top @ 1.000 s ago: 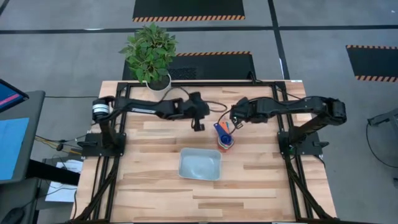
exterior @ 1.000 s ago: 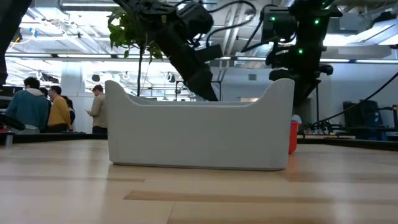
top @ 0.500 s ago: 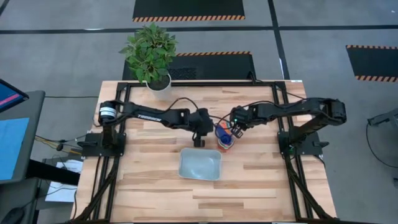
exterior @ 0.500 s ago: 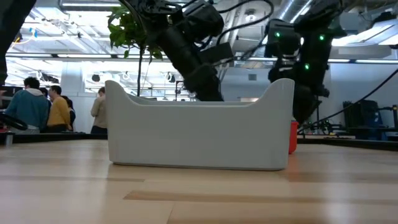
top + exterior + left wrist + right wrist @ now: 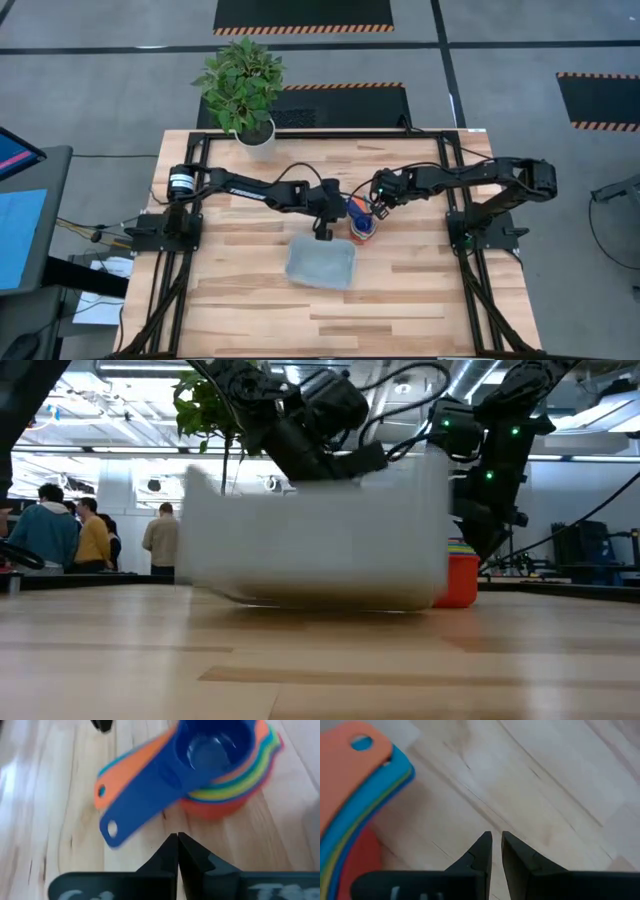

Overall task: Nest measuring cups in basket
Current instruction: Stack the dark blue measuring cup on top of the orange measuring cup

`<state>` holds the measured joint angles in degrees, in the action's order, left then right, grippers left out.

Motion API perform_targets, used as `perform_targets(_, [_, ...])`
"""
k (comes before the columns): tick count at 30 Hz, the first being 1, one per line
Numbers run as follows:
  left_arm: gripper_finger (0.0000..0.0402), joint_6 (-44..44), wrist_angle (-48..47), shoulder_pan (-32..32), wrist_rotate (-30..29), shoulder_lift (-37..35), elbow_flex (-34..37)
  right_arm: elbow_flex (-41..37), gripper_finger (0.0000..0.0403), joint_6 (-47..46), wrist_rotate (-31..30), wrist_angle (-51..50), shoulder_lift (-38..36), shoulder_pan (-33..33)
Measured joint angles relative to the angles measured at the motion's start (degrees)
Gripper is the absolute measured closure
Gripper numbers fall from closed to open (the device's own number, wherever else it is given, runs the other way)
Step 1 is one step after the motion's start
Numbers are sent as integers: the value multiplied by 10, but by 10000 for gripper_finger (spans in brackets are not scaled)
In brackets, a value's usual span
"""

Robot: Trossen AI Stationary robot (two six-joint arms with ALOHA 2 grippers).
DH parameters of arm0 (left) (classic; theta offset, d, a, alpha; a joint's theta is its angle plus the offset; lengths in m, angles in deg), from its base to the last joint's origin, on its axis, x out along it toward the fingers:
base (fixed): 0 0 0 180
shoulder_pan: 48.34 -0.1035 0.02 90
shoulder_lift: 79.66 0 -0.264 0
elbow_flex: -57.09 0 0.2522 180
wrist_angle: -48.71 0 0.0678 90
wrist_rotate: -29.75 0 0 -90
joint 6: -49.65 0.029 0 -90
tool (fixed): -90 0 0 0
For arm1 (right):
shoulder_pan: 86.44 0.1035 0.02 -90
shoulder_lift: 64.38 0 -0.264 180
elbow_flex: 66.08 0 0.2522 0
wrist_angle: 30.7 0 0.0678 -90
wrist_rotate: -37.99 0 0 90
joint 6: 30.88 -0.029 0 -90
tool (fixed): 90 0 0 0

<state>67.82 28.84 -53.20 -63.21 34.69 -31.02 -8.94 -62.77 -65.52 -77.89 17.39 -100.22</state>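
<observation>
- Since the earlier frames the shallow pale grey-blue plastic basket (image 5: 321,263) has shifted and turned a little askew on the table, and the left arm has stretched further towards it; in the low view the basket (image 5: 315,535) is a blur tipped up on one side.
- Nearest the front, bare pale wooden table planks (image 5: 400,310) show long straight grain lines.
- The left gripper (image 5: 323,232), its dark fingers pressed together on nothing, sits at the basket's far rim.
- Just beside the basket's far right corner stands the nested stack of smooth plastic measuring cups (image 5: 362,223), outside the basket, dark blue on top (image 5: 210,750), with flat handles fanned.
- The right gripper (image 5: 380,211), fingers nearly together and empty, hangs just beside the stack.
- Further back, a leafy green plant in a white pot (image 5: 243,88) stands at the table's edge.
- Beyond, people (image 5: 62,530) stand in the room.
</observation>
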Motion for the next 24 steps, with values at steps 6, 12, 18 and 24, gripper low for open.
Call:
perform_targets(6, [401,9,4,-3,-23,3,-15,0,337,13,2,28,-1,7])
perform_targets(12, [401,24,-71,9,-49,-1,-67,0,337,24,1,23,-1,5])
perform_targets(18, [401,37,-128,5,-20,0,-84,0,337,25,1,20,-1,5])
perform_targets(24, [401,34,-129,-2,-2,1,-84,0,337,25,1,24,-1,5])
